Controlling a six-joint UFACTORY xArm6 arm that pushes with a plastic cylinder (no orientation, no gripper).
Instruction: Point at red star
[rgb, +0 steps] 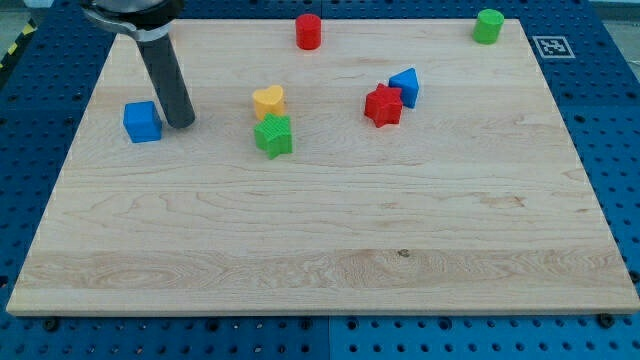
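Observation:
The red star lies on the wooden board right of centre near the view's top, touching a blue triangular block at its upper right. My tip rests on the board far to the left of the star, just right of a blue cube. A yellow heart-shaped block and a green star lie between my tip and the red star.
A red cylinder stands at the board's top edge near the middle. A green cylinder-like block sits at the top right corner. A fiducial marker lies on the blue pegboard beyond the right corner.

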